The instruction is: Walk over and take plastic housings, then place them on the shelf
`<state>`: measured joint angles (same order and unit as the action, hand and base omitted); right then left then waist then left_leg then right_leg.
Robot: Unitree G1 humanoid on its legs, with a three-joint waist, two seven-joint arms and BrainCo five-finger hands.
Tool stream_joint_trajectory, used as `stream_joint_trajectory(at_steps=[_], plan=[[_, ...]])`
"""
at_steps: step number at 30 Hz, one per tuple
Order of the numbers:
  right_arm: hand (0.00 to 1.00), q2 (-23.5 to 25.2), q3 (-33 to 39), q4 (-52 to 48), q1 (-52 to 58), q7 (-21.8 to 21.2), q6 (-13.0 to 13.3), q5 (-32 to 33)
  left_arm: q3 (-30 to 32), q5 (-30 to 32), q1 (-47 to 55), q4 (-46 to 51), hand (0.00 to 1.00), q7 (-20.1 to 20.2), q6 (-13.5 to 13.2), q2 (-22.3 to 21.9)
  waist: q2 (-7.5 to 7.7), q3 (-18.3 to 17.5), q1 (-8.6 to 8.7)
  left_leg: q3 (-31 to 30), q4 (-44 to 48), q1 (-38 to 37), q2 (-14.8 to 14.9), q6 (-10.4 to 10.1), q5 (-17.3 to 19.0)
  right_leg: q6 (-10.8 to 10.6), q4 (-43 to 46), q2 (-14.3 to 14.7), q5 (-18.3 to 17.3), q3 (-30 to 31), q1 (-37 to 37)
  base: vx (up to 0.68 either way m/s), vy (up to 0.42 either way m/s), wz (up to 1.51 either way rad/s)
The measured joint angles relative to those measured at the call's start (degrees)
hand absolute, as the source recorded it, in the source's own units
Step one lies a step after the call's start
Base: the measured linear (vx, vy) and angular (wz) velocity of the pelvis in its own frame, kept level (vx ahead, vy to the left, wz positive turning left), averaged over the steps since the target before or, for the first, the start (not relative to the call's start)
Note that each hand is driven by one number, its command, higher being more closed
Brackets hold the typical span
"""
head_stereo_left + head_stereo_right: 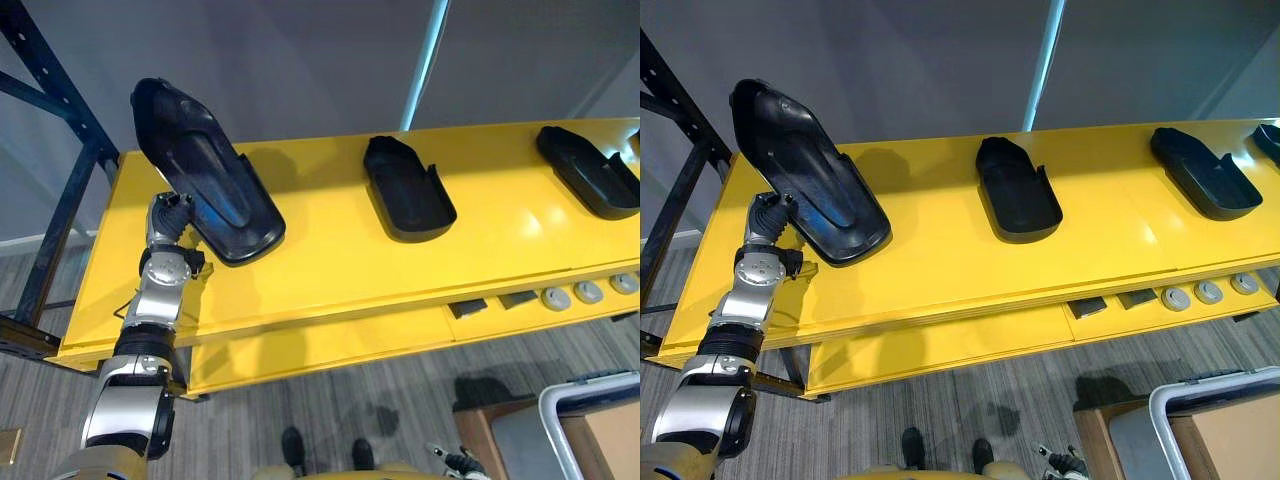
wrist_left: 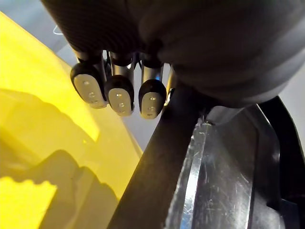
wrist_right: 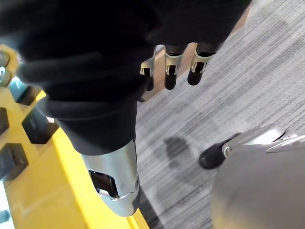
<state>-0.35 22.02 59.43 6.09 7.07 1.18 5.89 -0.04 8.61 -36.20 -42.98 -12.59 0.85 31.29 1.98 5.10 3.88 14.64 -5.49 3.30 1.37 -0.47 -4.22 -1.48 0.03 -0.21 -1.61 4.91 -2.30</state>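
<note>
At the left end of the yellow shelf point(image 1: 330, 275), the left hand point(image 1: 172, 215) is clamped on the rim of a large black housing point(image 1: 205, 170). The housing tilts upward, its lower end seemingly resting on the shelf top. A second housing point(image 1: 405, 187) lies at the shelf's middle and a third housing point(image 1: 590, 170) toward its right end. Below the shelf's front edge, the right hand point(image 3: 174, 71) hangs over the carpet point(image 3: 267, 71), fingers loose and empty.

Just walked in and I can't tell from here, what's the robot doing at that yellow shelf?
The robot's left hand grips a large black held housing by its edge, tilted over the left end of the yellow shelf. Whether its lower end touches the shelf is unclear. A middle housing and a right housing lie on the shelf top. The right hand hangs open by the floor, holding nothing.
</note>
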Motion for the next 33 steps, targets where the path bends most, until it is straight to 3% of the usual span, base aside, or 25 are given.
stream_joint_trajectory(at_steps=[3, 12, 21, 27, 33], plan=[[0.0, 0.3, 0.0, 0.1, 0.0, -0.5, 0.0, 0.0, -0.6, 0.1, -1.7, -1.8, 0.0, 1.0, 0.0, 1.0, 0.63, 0.5, 0.19, 0.3, 0.0, 0.0, 0.0, 0.2, -0.1, 0.0, 0.0, 0.0, 0.0, 0.2, 0.0, 0.04, 0.0, -0.04], [0.0, 0.3, 0.1, 0.3, -0.1, -1.1, 0.3, 0.1, -2.1, 1.1, -5.1, -4.8, 0.0, 1.0, 0.0, 1.1, 0.61, 0.5, 0.33, 0.5, 0.0, -0.1, -0.3, 0.3, -0.1, 0.1, -0.1, 0.1, 0.1, 0.4, 0.1, 0.03, 0.0, -0.01], [0.0, 0.2, 0.1, 0.5, 0.0, -1.0, 0.5, 0.2, -1.5, 1.0, -5.2, -2.1, 0.0, -2.3, -0.1, 0.2, 0.53, 0.5, 0.38, 0.3, 0.0, -0.2, -0.3, 0.3, -0.1, 0.2, -0.1, 0.0, 0.2, 0.2, 0.1, 0.0, 0.0, 0.0], [0.0, 0.1, -0.1, 0.6, -0.1, -0.8, 0.8, 0.3, 1.2, 1.0, 1.7, 18.5, 0.0, -8.1, -0.3, -4.8, 0.44, 0.6, 0.02, -0.2, 0.0, -0.1, -0.2, 0.3, -0.1, 0.2, -0.2, -0.2, 0.2, 0.0, 0.3, 0.0, 0.0, 0.04], [0.0, -0.1, 0.1, 1.1, 0.3, -0.3, 0.9, 0.4, 2.3, 3.8, 16.6, 47.1, 0.0, -11.3, -2.5, -16.5, 0.33, 0.7, -0.97, -0.4, 0.0, 0.5, -0.2, 0.3, -0.1, 0.2, -0.1, -0.3, 0.2, 0.1, 0.2, 0.0, 0.0, 0.0]])
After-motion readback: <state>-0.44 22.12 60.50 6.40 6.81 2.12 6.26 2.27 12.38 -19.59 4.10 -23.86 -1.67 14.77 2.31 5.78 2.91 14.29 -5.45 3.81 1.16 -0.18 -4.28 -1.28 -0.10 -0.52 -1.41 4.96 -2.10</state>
